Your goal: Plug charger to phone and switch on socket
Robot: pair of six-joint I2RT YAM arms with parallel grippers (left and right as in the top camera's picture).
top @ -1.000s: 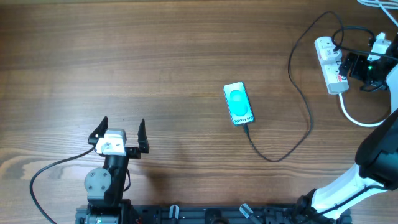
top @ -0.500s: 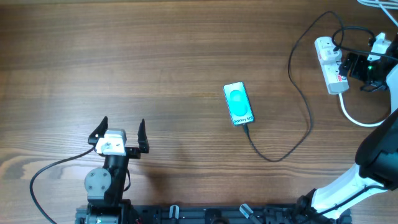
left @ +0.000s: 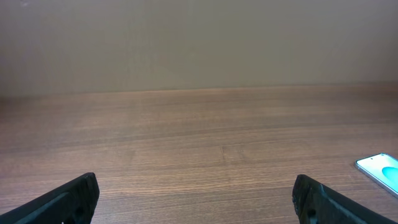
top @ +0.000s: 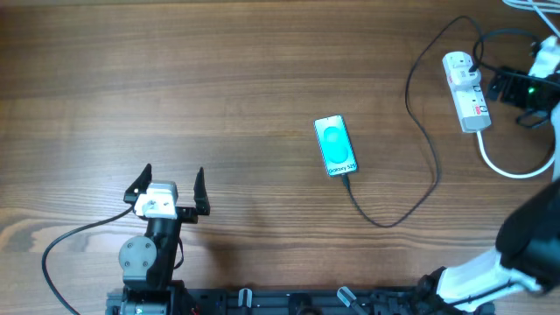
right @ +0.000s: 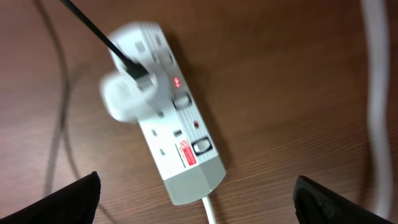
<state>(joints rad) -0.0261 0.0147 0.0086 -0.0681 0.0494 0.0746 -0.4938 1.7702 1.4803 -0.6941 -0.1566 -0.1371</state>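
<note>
my r gripper [top: 497, 86] has backed right off the socket [top: 464, 92], claw released, empty; red lamp [right: 176, 81] lit, charger [top: 420, 131] at phone [top: 336, 146], i reckon task's done.

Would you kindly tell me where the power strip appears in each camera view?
Overhead: power strip near the upper right edge.
Left wrist: not in view.
Right wrist: centre, lying diagonally.
Shared landmark: thin black cable plugged into the strip.

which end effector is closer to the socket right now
Right. The right end effector is just to the right of the socket in the overhead view; the left end effector is far off at the lower left.
</note>
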